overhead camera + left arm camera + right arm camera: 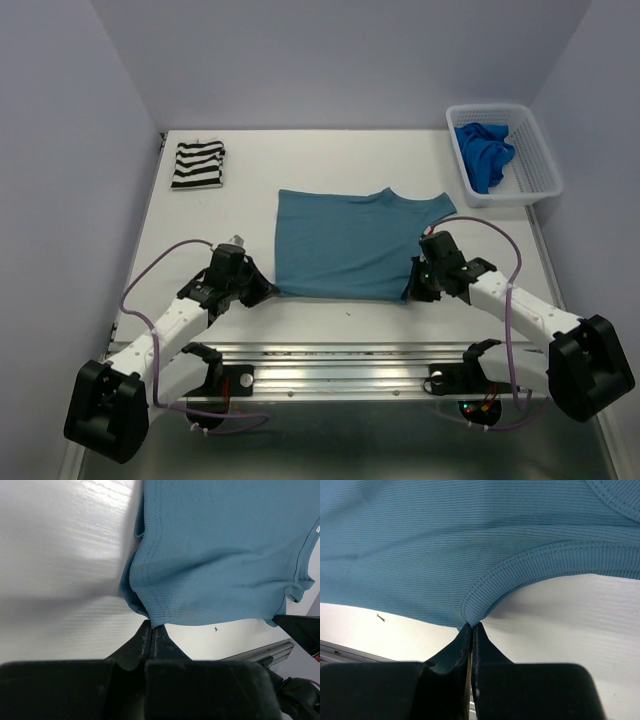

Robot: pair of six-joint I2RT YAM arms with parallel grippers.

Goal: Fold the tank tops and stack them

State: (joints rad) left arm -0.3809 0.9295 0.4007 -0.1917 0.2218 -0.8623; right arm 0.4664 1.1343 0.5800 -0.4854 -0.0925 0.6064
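Observation:
The teal blue tank top [345,243] lies spread on the white table, in the middle. My left gripper [268,289] is shut on its near left hem corner [156,616]. My right gripper [412,290] is shut on its near right edge [475,611]. Both pinched corners are lifted slightly off the table. The black-and-white striped tank top [198,165] lies folded at the far left. The bright royal blue tank top [484,153] is bunched inside the white lattice basket [535,152] at the far right.
The metal rail [340,365] runs along the table's near edge between the arm bases. Purple cables loop beside each arm. Walls close the table on the left, back and right.

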